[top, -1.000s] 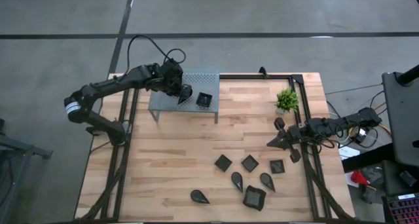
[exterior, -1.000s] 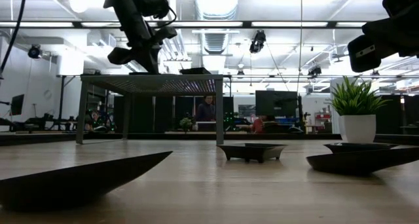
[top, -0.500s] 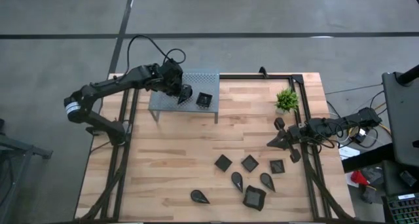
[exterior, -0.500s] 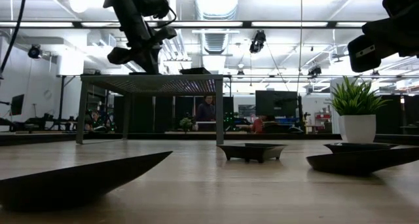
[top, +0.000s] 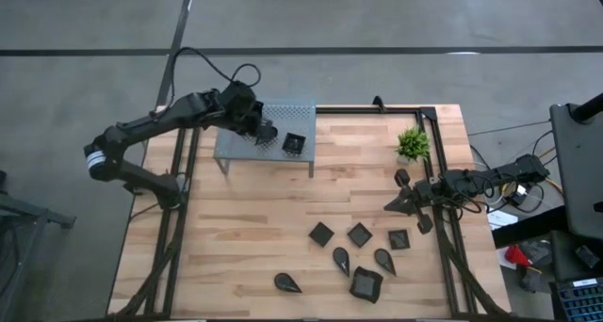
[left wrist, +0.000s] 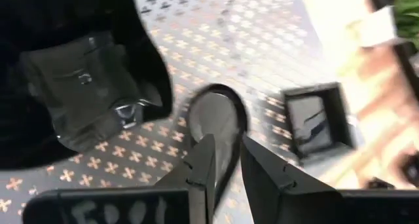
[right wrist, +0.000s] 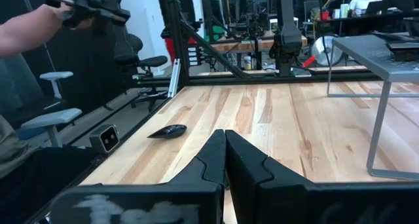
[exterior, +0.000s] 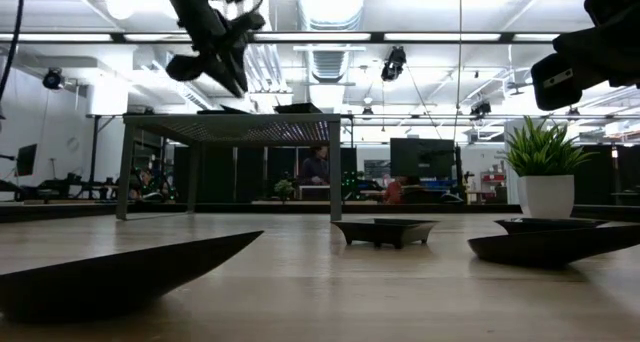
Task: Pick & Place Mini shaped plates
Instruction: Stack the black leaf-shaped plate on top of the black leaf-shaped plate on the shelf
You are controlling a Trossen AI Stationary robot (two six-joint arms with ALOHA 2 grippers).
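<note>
Three plates sit on the stand [top: 252, 148] at the table's 11 o'clock: a square plate [top: 295, 143], a larger dark plate and a teardrop plate [left wrist: 217, 121] under the left gripper [left wrist: 226, 160], whose fingers stand slightly apart around its tip. Seven plates [top: 358, 235] wait near 5 o'clock. The right gripper [right wrist: 224, 152], fingers together, idles at 3 o'clock. Most of the job seems left.

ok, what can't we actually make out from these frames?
- Whether the left gripper touches the teardrop plate on the grey stand: left wrist view blurred; high view too small.
- Square plate on the stand: low view is level with the table, so only its edge shows.
- Right gripper: in the low view the frame edge cuts the arm off.
- Teardrop plate's rim: far and small in the right wrist view.
</note>
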